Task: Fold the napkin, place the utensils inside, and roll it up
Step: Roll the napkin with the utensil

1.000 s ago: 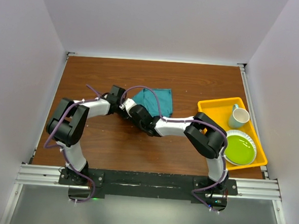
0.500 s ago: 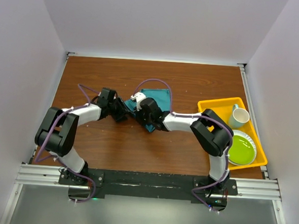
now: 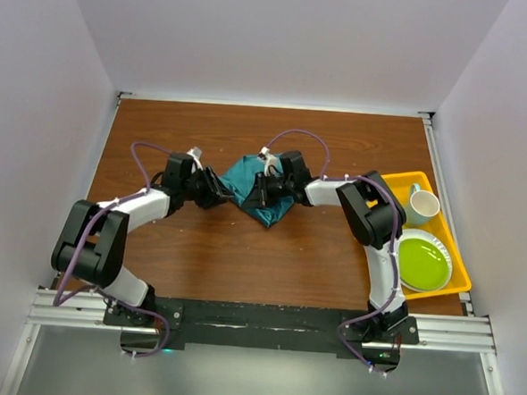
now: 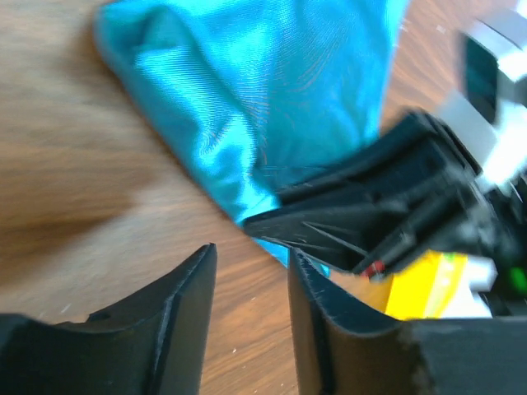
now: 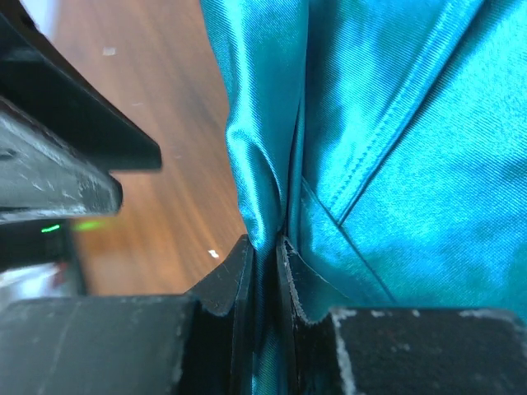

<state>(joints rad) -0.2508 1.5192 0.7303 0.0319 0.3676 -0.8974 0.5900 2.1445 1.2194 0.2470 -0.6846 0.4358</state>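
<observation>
Right tool [image 5: 265,247]: almost closed, fingers pinching an upright fold of the napkin [image 5: 395,164]. Shiny teal cloth bulging just above the tips and spreading off to the right in creased sheets, one stitched hem running diagonally across them. Left of that fold, bare brown wood and the dark bulk of the other arm.

Left tool [image 4: 251,255]: fingers parted by a modest gap, nothing between them, tips just short of the napkin's left edge and over bare wood. Beyond those tips, a rumpled teal lobe of cloth; past it, the black body of the right tool at the napkin's far side, a patch of yellow behind.

From above, nearest the arm bases and well to the right of the napkin: green plate [image 3: 423,263] in the near end of a yellow tray [image 3: 399,177]. Farther back in that tray, roughly level with the napkin: pale cup [image 3: 421,206]. Napkin itself near the middle of the brown surface [image 3: 198,247], bunched into a crumpled wedge, point toward the near edge, broader part toward the far side. Left tool just beside the napkin's left side, right tool on its right half, arms reaching in from opposite sides.
</observation>
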